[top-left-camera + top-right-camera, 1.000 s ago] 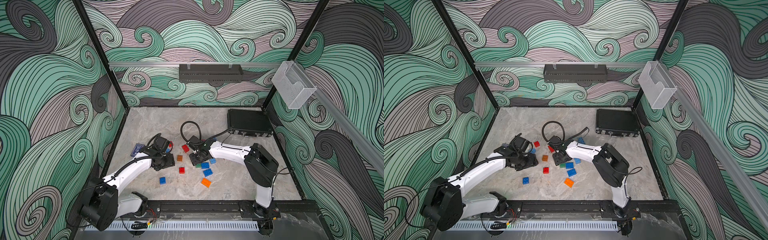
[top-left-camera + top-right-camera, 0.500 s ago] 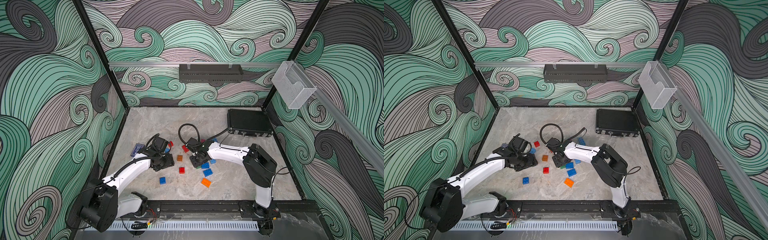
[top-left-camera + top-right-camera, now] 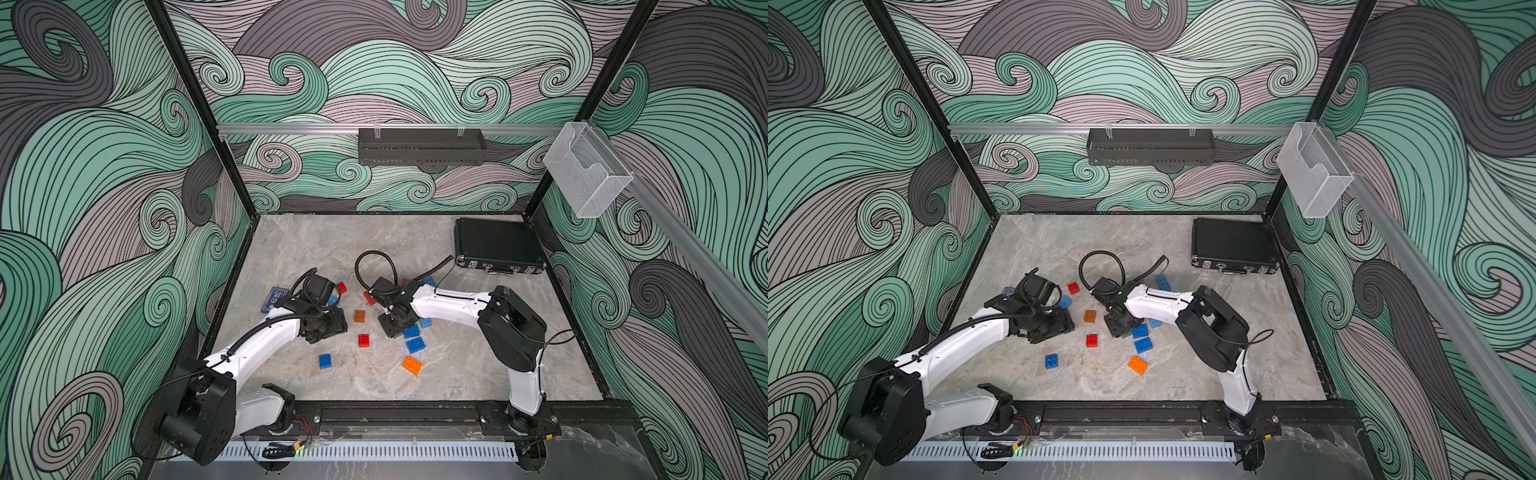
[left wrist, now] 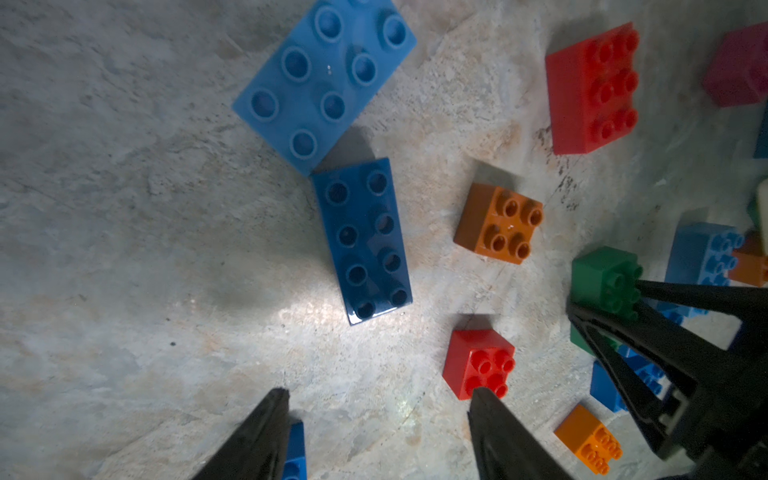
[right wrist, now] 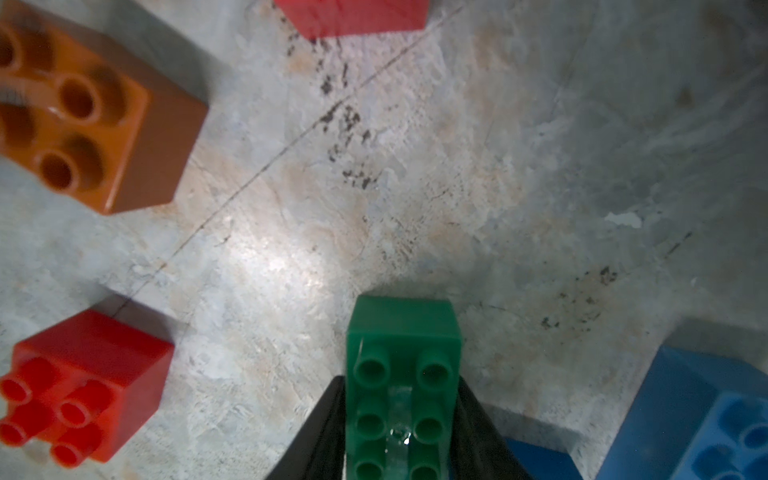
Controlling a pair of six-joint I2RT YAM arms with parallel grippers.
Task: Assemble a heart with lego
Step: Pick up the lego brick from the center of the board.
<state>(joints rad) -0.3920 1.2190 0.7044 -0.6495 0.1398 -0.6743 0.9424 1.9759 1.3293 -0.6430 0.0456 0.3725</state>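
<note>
One green brick [image 5: 403, 328] is all I've got in play right now. The right hand [image 5: 399, 384] is clamped on its two long sides, studs up, near the centre of the frame in both top views, where the arm mostly covers it. I can't tell if it's off the worktop [image 3: 332, 249] or resting on it. The left hand [image 4: 378, 392] sits half spread with nothing between its fingers, near a red square brick [image 4: 478, 361]. The rest of the lego [image 3: 414, 345] is scattered loose across the middle and lower middle of the frame. No two bricks look joined, so I'd say the heart hasn't really started.

My take on doing this step well: lift straight up so the green one doesn't clip the blue bricks [image 5: 706, 415] just beside it, keep it level, and pick a bare patch to start the outline. I can't see how far along the brick the fingers reach, so I'd go slow in case it swings. For pressing it onto another brick, I'd have the left hand steady the lower one.

Containers:
- Black case [image 3: 496, 245], upper right of the worktop: shut, contents hidden.
- Clear bin [image 3: 586, 174] on the right-hand rail: looks empty.
- Black wire tray [image 3: 420, 146] on the back rail: can't see inside.
- Dark blue card box [image 3: 273, 298], partly under the left arm: no idea what's in it.
</note>
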